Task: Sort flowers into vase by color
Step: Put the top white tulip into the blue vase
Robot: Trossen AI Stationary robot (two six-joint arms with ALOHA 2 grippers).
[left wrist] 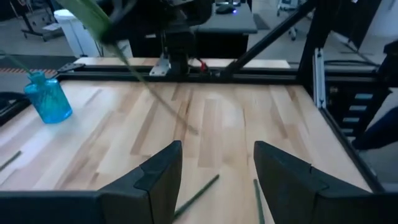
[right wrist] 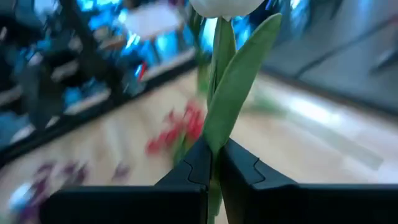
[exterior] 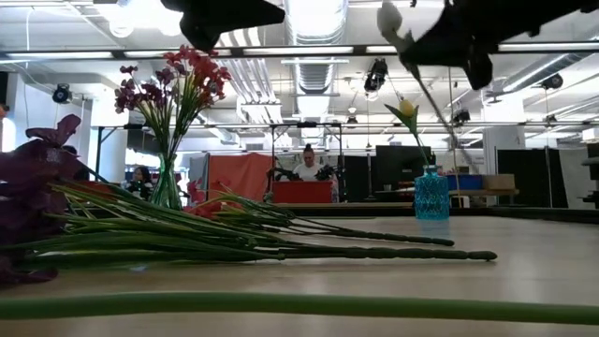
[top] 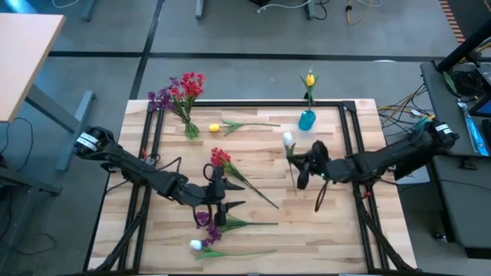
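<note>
R gripper point(right wrist: 214, 163) pinched on white tulip stem point(right wrist: 222, 81), lifted near blue vase point(top: 307, 119) w/ yellow tulip point(top: 310, 79) in. L gripper point(left wrist: 216, 171) half open, empty (waiting mid-table). Clear vase point(exterior: 168, 183) has reds/purples; I count approx. four loose flowers point(top: 230, 165) left.

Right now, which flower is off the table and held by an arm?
The white tulip: the right gripper's jaws are shut on its stem, while the other loose flowers lie flat.

Grey floor point(top: 253, 31) surrounds a wooden desk point(top: 23, 54); ceiling ducts point(exterior: 314, 56) run overhead, with a red partition point(exterior: 301, 192) beyond.
</note>
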